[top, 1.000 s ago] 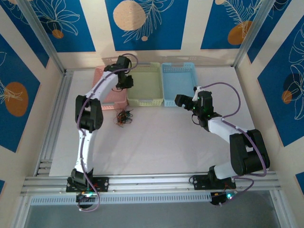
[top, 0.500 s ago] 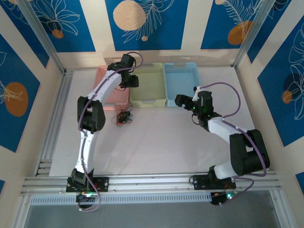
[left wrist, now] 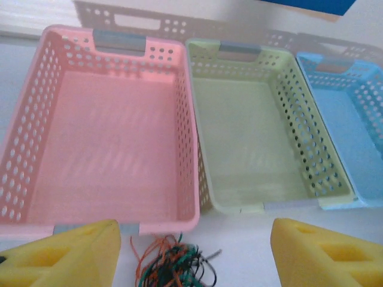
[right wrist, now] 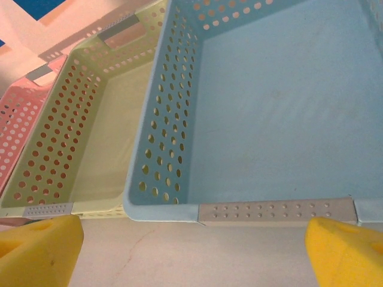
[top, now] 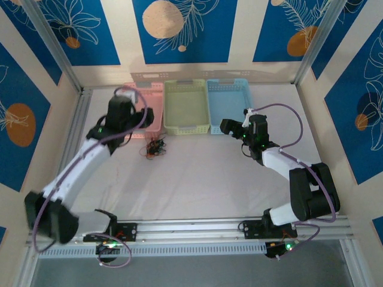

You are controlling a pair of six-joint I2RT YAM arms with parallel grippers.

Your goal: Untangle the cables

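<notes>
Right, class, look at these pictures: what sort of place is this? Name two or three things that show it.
Probably a robot test bench in a lab: left arm and right arm bolted to a metal rail, three empty baskets lined up at the back, and patterned blue panels walling the table in.

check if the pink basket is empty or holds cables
Empty: the pink basket shows a bare floor; the cables lie tangled on the table outside its near wall.

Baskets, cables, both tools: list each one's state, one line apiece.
Pink basket, empty.
Green basket, empty.
Blue basket, empty.
Cables, tangled in one heap in front of the pink basket.
Left tool, open, holding nothing.
Right tool, open, holding nothing.
</notes>
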